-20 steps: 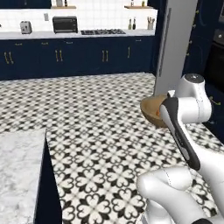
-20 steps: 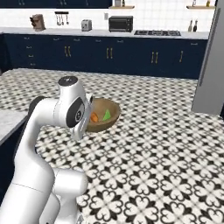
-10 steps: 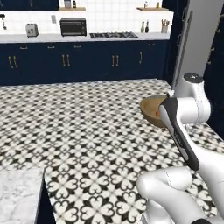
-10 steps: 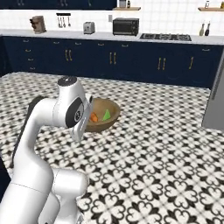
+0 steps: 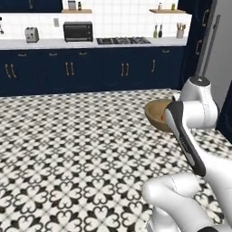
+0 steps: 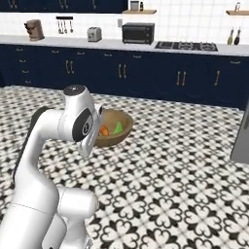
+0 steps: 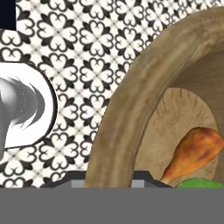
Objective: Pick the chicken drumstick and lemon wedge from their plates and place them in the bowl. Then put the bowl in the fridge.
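My gripper (image 7: 109, 180) is shut on the near rim of the brown wooden bowl (image 7: 131, 100), which hangs above the patterned floor in front of the arm (image 5: 159, 116) (image 6: 115, 140). Inside the bowl lie the orange-brown chicken drumstick (image 7: 194, 153) (image 6: 104, 130) and the green lemon wedge (image 7: 199, 183) (image 6: 118, 128). The grey fridge (image 5: 221, 50) rises at the right edge of the left base view, and a grey strip of it (image 6: 242, 138) shows in the right base view. The plates are out of view.
Navy cabinets with brass handles (image 5: 90, 70) run along the back wall under a white counter with a toaster (image 5: 31, 34), a microwave (image 5: 78, 31) and a stovetop (image 5: 122, 41). Black-and-white tiled floor (image 5: 68, 149) spreads all around the base.
The whole picture has shifted: the base has moved, the marble counter has slid out of the left base view and the fridge sits further right. The bowl stays in my grip.
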